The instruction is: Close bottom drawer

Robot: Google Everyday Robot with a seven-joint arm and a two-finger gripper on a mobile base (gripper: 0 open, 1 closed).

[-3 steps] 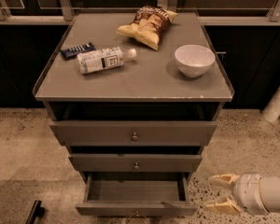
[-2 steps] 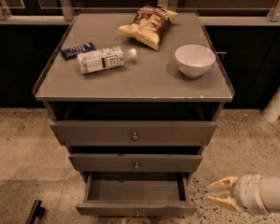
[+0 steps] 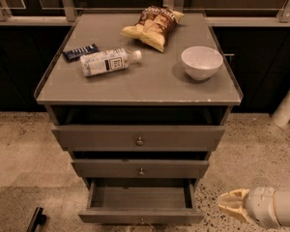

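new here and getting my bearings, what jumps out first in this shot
The grey metal bottom drawer of the cabinet stands pulled out and empty at bottom centre. The cream-tipped pincer hovers apart from it at lower right. On top lie a plastic bottle, a yellow chip bag and a white round bowl.

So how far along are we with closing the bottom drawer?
Nothing done yet: the slim grey metal bottom drawer stands pulled out, its inside showing. In hand: the cream-coloured end effector hovers low to the right of the drawer front, apart from it. Left: bring it to the front panel and push the drawer in.
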